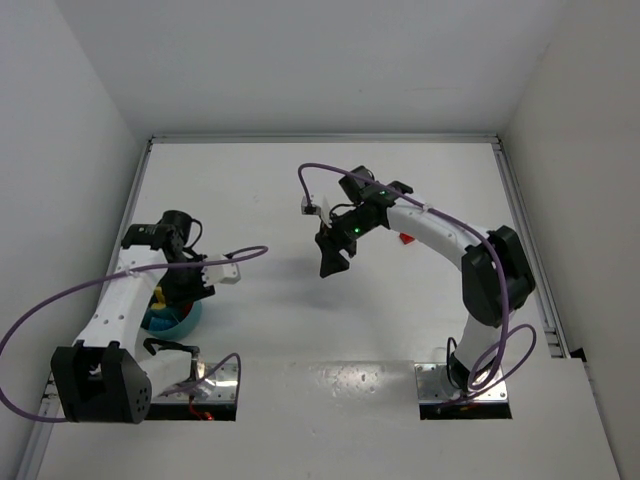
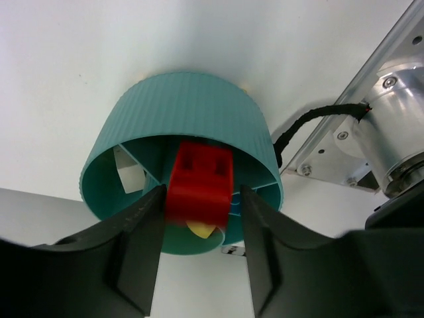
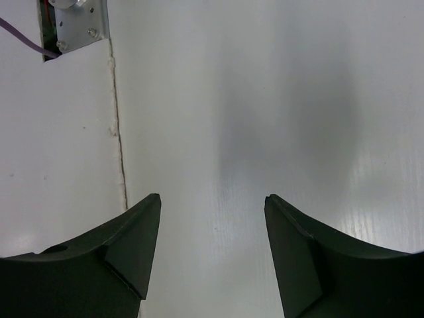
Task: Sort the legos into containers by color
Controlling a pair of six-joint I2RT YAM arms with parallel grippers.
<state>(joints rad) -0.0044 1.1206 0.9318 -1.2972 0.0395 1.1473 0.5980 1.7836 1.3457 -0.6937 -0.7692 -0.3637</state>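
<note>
The left claw (image 2: 201,193) is letting go of a red brick (image 2: 199,175), which is directly above the teal bowl (image 2: 185,112). A yellow piece (image 2: 200,230) shows inside just beneath it. The right claw (image 3: 212,205) stands apart and empty over the bench (image 3: 265,99). A loose red brick (image 1: 405,239) lies nearer the right arm.

Walls: we note plain white panels on three sides, namely left wall (image 1: 70,120), back wall (image 1: 320,60) and right wall (image 1: 585,110).
Table: white tabletop (image 1: 300,330), smooth and faintly glossy towards the near edge.
Seam: a thin dark join line (image 3: 118,132) crosses the surface in the right wrist view.
Rail: a metal strip (image 1: 527,240) lines the table's right edge.
Light: even and diffuse — we see only soft, pale shadows.
</note>
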